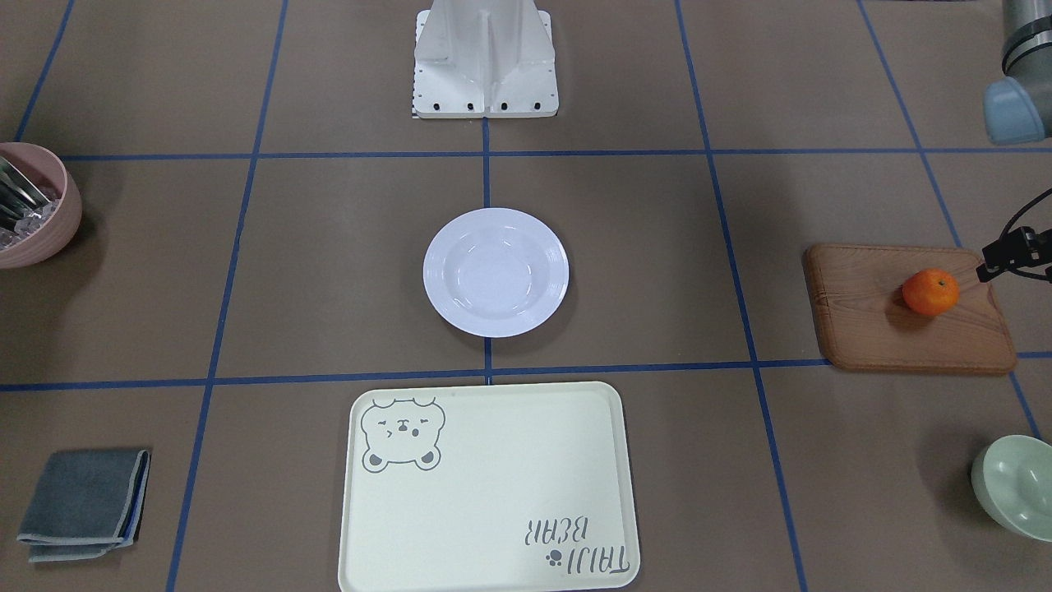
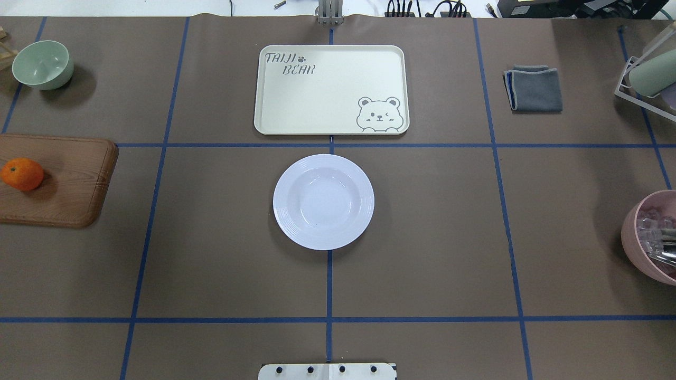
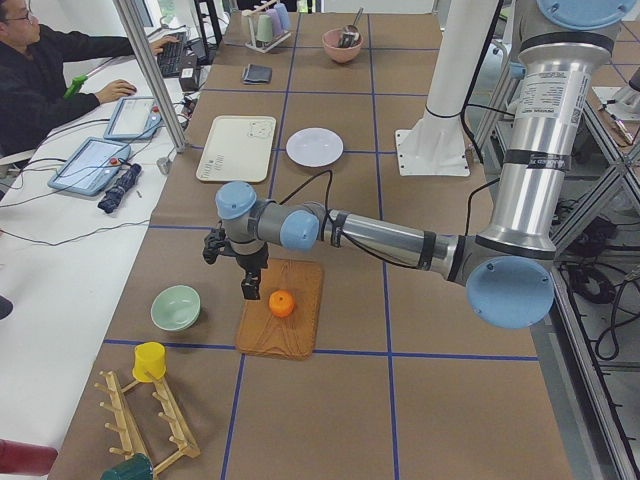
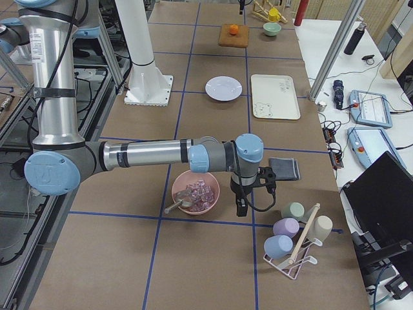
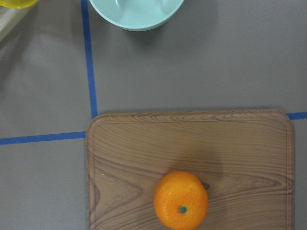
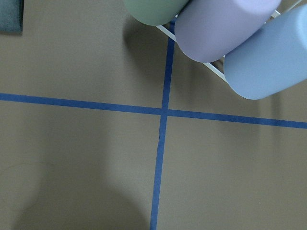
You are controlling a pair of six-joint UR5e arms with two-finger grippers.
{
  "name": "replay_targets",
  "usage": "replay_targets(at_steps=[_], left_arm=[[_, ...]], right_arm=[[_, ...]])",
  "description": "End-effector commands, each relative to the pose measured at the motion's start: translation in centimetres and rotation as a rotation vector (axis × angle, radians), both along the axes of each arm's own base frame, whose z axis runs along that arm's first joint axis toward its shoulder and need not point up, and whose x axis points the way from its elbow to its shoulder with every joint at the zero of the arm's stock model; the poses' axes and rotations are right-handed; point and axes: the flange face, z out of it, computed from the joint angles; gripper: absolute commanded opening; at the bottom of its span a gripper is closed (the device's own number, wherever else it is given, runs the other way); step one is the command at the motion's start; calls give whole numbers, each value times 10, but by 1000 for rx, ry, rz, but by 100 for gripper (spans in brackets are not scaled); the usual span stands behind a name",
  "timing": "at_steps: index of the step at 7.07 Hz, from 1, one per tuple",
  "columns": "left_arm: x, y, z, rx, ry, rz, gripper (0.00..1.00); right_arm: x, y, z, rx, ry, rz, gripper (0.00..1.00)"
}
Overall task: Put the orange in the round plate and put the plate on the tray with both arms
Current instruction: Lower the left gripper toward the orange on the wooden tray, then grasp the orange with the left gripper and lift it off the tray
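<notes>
The orange (image 1: 930, 292) lies on a brown wooden board (image 1: 871, 329) at the table's left end, also seen as the orange (image 2: 22, 174) at the overhead view's left edge. The empty white round plate (image 2: 323, 201) sits at the table's centre, and the cream tray (image 2: 331, 87) with the bear drawing lies just beyond it. My left gripper (image 3: 252, 288) hangs above the board beside the orange (image 3: 282, 303); its wrist view looks straight down on the orange (image 5: 181, 200) and shows no fingers. My right gripper (image 4: 241, 206) hovers beside the pink bowl. Both grippers are open.
A pink bowl (image 2: 652, 237) holding clear pieces and utensils stands at the right end, near a rack of cups (image 4: 293, 236). A folded grey cloth (image 2: 533, 88) lies far right. A green bowl (image 2: 42, 64) sits beyond the board. A person (image 3: 50, 70) sits at a side desk.
</notes>
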Motion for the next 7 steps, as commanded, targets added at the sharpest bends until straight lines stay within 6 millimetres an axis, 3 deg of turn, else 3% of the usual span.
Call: replay_targets(at_steps=[1,5,7], left_arm=[[36,0,30,-9,18,-17,99],[67,8,48,-36,8,40,99],[67,10,62,-57,-2,46,99]], right_arm=[[-5,0,-5,-46,-69,42,100],[-7,0,-8,-59,-90,55,100],[-8,-1,-9,-59,-92,54,100]])
